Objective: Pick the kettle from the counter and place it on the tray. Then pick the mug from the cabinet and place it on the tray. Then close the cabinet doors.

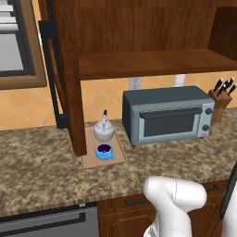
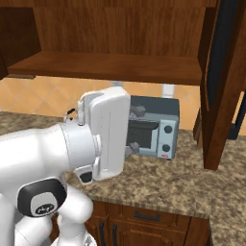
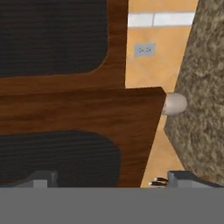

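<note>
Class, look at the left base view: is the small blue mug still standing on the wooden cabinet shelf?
No, the small blue mug sits on the flat tan wooden tray, just in front of the squat silvery-white kettle.

No readable text, labels, brand names, numbers or signs appear on any object or surface in these kitchen views.

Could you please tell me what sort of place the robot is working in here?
A rendered home kitchen, it seems: a granite-look counter carries a toaster oven and a knife block, with a wooden wall cabinet above them.
</note>
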